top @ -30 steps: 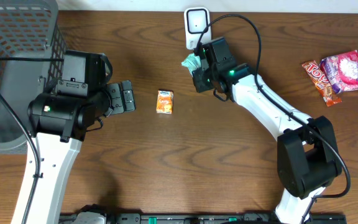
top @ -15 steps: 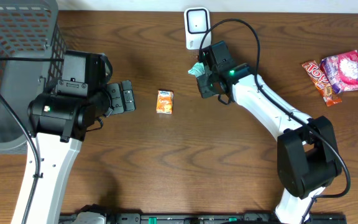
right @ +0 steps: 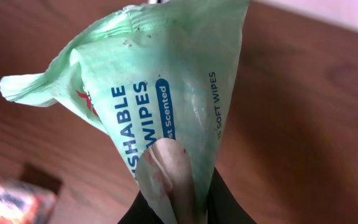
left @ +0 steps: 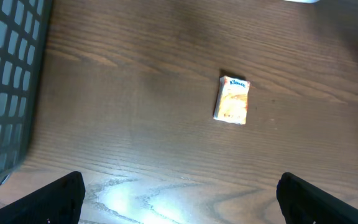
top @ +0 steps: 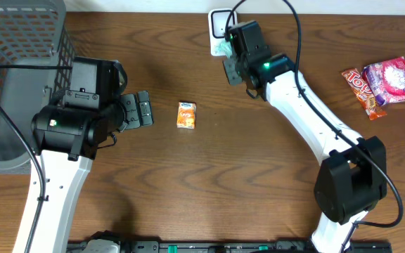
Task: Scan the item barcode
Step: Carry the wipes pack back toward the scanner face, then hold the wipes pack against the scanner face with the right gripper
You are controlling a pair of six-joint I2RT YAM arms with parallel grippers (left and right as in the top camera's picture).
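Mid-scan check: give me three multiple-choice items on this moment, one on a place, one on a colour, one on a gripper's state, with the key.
1. Where is the orange tissue pack?
A. In the basket.
B. On the table, apart from both grippers.
C. Held in a gripper.

2. What colour is the wipes pack in the right gripper?
A. Pink.
B. Green.
C. Orange.

3. How is the left gripper?
A. Open and empty.
B. Shut on the tissue pack.
C. Shut on the scanner.

Key:
1 B, it lies flat on bare wood with nothing touching it.
2 B, the right wrist view shows a pale green wrapper.
3 A, its fingers stand wide apart with nothing between them.
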